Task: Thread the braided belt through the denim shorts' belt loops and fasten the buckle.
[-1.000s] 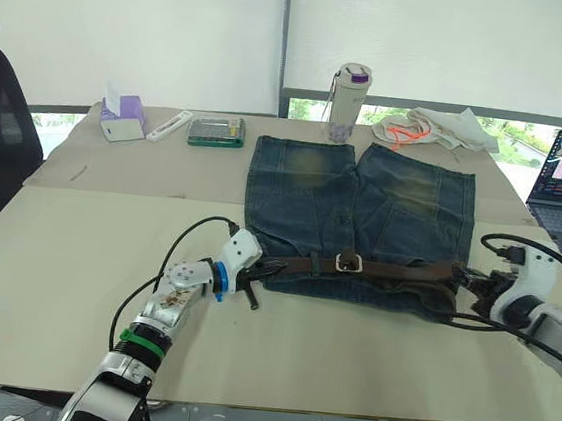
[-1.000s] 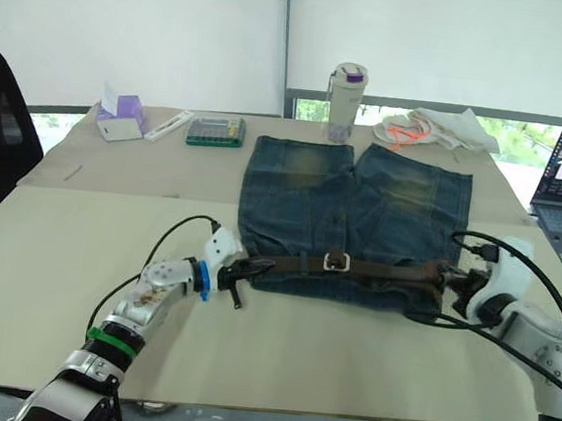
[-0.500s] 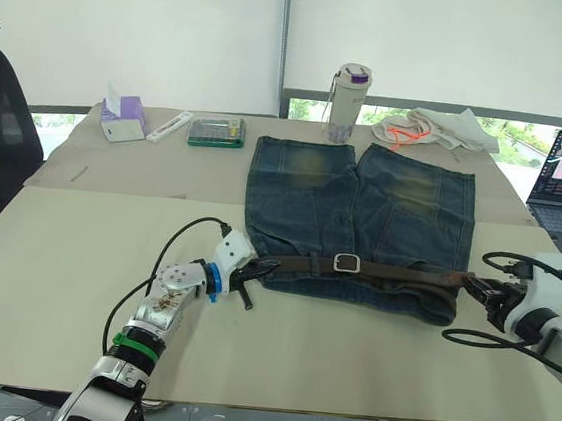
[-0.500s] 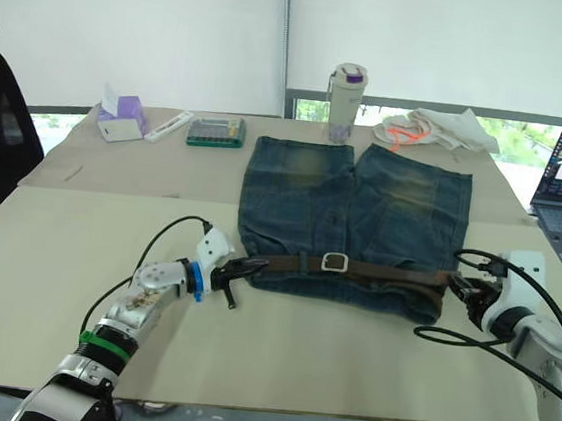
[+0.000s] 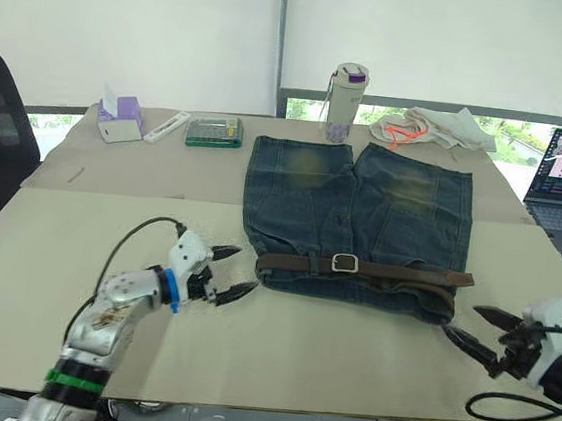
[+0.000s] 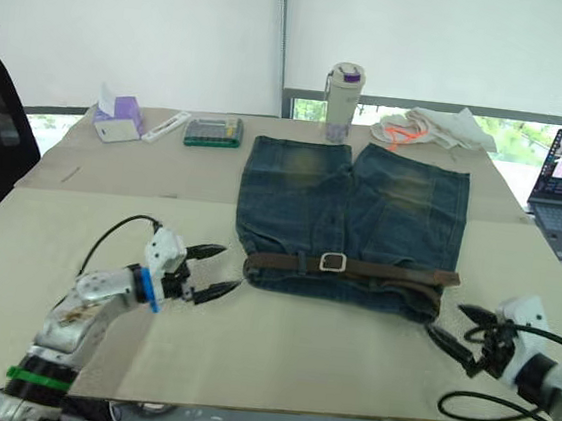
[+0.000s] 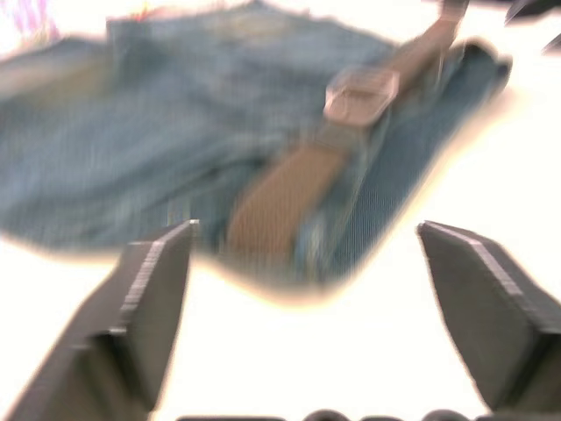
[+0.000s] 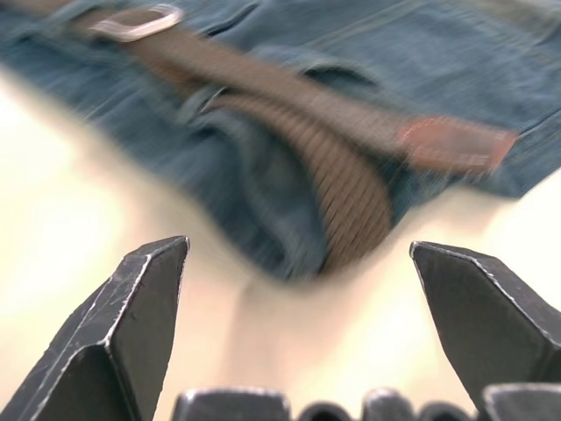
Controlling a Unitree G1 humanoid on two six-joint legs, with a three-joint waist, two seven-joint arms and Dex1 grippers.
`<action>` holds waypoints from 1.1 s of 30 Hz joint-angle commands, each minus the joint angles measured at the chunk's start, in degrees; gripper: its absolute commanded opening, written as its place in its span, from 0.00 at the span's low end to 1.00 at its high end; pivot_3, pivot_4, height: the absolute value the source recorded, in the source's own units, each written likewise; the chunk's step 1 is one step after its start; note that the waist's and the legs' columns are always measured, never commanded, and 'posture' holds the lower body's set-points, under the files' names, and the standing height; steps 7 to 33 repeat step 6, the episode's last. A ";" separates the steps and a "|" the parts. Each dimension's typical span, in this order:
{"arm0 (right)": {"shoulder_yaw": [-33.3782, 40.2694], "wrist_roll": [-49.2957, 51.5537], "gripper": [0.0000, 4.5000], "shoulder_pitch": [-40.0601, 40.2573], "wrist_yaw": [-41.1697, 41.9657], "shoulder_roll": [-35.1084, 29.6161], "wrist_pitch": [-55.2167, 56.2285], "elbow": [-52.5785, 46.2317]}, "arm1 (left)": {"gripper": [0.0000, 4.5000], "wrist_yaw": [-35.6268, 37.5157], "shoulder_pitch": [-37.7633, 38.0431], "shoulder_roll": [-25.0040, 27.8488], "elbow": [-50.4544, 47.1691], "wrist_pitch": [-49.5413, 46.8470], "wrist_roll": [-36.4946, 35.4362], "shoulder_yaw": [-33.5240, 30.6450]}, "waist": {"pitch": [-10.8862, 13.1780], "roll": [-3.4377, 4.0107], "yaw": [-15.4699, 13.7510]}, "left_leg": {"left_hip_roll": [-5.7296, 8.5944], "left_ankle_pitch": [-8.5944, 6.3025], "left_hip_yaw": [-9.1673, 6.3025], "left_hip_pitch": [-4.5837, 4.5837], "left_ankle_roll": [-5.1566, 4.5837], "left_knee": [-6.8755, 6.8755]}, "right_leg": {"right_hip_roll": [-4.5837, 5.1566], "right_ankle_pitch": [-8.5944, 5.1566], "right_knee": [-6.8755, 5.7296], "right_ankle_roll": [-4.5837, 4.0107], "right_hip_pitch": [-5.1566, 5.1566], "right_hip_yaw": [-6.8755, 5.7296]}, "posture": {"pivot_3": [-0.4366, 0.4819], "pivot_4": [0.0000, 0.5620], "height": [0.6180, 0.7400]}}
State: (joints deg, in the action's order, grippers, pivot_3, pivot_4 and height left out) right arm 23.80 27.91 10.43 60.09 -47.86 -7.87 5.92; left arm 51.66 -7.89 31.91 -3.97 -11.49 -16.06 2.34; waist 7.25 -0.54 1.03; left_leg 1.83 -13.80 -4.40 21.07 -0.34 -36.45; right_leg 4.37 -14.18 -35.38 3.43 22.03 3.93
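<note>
Denim shorts (image 5: 357, 218) lie mid-tabletop, waistband toward the near edge, the braided belt (image 5: 395, 274) running along it with its buckle (image 5: 344, 263) apparently fastened. The left gripper (image 5: 228, 272) and right gripper (image 5: 472, 326), both spread, flank the belt's ends, touching nothing.

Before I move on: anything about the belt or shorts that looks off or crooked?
Mostly tidy. The belt lies along the waistband of the shorts with the buckle near the middle. One oddity: at the robot's right, the belt's tip sticks out past the shorts' edge. Both hands are open, clear of the fabric.
</note>
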 commanded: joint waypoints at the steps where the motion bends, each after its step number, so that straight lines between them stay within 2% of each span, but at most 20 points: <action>1: 3.14 0.08 1.00 0.76 3.86 -0.73 4.89 1.66 | 1.00 -1.27 2.81 1.53 -3.62 0.79 0.73 -1.88 | 0.02 0.01 -0.16 | -0.01 0.00 0.00 0.00 0.00 0.00 | 0.01 0.00 0.00 -0.01 0.00 0.00 | 0.48 0.27 1.00; 6: 3.18 -2.19 1.00 0.94 4.94 -1.31 8.07 4.60 | 1.00 -2.25 6.47 3.08 -5.29 0.01 1.43 -2.07 | 0.03 0.00 -0.43 | -0.05 0.00 -0.02 0.02 0.01 0.00 | 0.06 0.00 0.08 -0.02 -0.02 0.00 | 0.48 0.27 1.00; 33: 3.18 -2.19 1.00 0.94 4.94 -1.31 8.07 4.60 | 1.00 -2.25 6.47 3.08 -5.29 0.01 1.43 -2.07 | 0.03 0.00 -0.43 | -0.05 0.00 -0.02 0.02 0.01 0.00 | 0.06 0.00 0.08 -0.02 -0.02 0.00 | 0.48 0.27 1.00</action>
